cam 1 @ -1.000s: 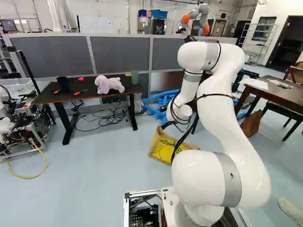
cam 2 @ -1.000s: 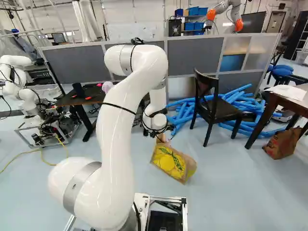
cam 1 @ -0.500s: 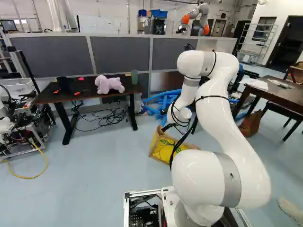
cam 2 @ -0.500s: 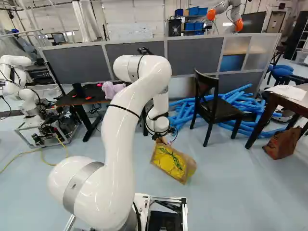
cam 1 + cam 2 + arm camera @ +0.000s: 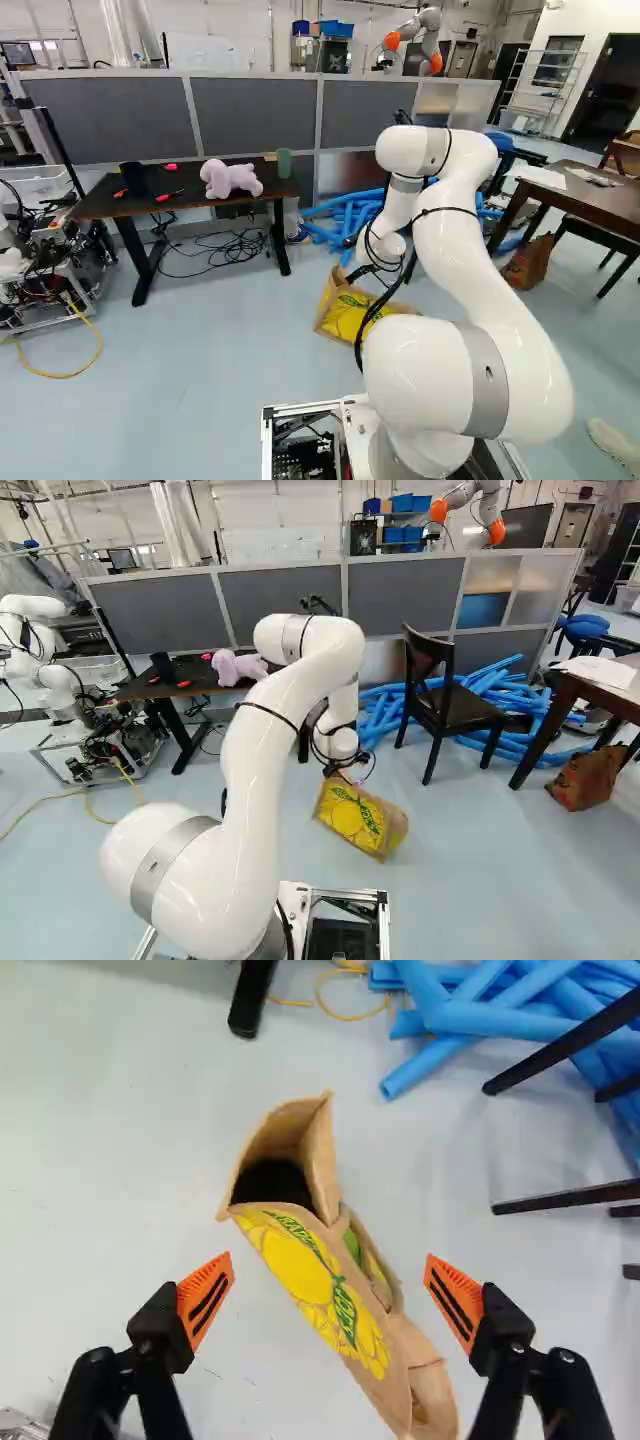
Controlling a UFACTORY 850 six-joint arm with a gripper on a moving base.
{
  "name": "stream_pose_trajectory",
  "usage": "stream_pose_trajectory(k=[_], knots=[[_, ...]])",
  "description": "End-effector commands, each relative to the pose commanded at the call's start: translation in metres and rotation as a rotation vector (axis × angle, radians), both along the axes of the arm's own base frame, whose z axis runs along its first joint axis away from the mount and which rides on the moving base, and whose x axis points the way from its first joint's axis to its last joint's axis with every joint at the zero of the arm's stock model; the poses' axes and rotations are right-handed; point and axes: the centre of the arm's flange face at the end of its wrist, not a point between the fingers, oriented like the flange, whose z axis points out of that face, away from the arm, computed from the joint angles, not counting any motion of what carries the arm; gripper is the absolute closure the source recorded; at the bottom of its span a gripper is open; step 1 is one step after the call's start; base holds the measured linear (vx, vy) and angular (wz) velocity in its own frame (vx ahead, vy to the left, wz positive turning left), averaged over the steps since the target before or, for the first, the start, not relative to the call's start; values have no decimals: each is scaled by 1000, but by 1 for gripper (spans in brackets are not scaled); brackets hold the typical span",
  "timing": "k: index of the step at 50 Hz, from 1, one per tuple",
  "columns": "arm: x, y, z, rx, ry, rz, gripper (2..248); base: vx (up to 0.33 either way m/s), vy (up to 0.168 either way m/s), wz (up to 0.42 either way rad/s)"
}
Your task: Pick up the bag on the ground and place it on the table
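"Looking down past the arm, where do you find the bag (image 5: 320, 1280)?"

"On the floor (image 5: 200, 350), near the middle of the left base view. It's brown paper, printed yellow and green, lying over with its mouth gaping and dark inside."

"And the gripper (image 5: 338, 768)?"

"Just above it. In the wrist view the fingers (image 5: 205, 1300) stand wide apart, an orange pad to either side of the bag, neither one touching it. The mouth is ahead of them, and the printed face runs back between them."

"What's on the dark bench (image 5: 100, 205) at the left of the left base view?"

"A pale lilac plush toy (image 5: 230, 180) towards the front edge, right of the middle. A green cup (image 5: 284, 163) stands at the back right corner, a black container (image 5: 132, 178) towards the left end, and a red-handled tool (image 5: 165, 196) lies by the front edge between toy and container."

"Anything beyond the bag?"

"Blue tubes (image 5: 480, 695) in a heap, with a black chair (image 5: 440, 705) on the near side. Further right, a second brown bag (image 5: 580, 780) sits on the floor by another bench (image 5: 600, 694), with papers (image 5: 598, 672) on top."
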Motion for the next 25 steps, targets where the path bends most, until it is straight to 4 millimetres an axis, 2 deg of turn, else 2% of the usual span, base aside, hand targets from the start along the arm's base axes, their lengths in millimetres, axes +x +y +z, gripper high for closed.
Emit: stream_pose_trajectory(k=[25], knots=[[9,-27,-44,-25,104,21,3,0,0,0]])
